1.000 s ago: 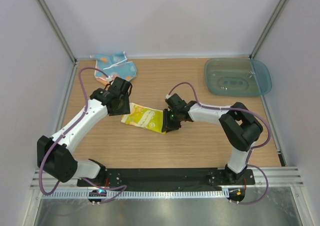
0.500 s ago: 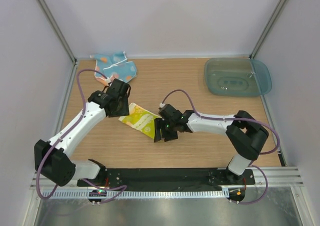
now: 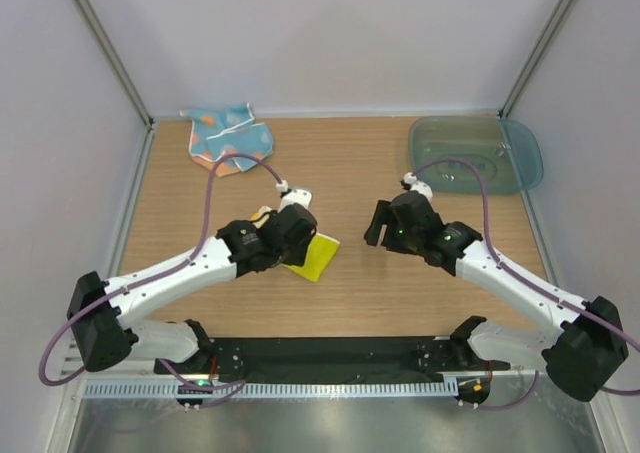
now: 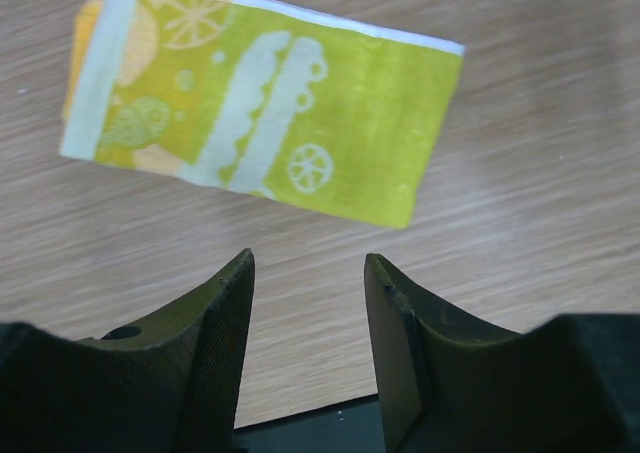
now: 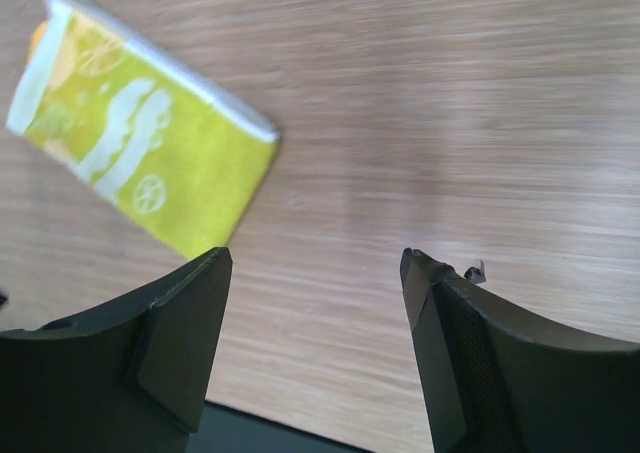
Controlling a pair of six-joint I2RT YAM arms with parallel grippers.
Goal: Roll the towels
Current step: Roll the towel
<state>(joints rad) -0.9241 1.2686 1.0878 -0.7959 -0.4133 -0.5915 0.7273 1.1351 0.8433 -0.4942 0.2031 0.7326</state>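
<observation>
Left wrist shows yellow towel [image 4: 260, 113], seemingly folded flat, beyond parted fingers [image 4: 215, 343].

On my counter [image 3: 340, 163] the near towel [image 3: 315, 256] lies flat around the middle, my left claw [image 4: 308, 268] at its left side and my right claw [image 5: 315, 258] well apart to its right. The far towel [image 3: 228, 138] sits in the back-left corner, the tray [image 3: 520, 158] in the back-right.

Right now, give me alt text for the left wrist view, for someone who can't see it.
A folded yellow towel with white and orange print lies flat on a wooden table. Nearer the camera, the left tool hangs open and empty, not touching it.
</observation>
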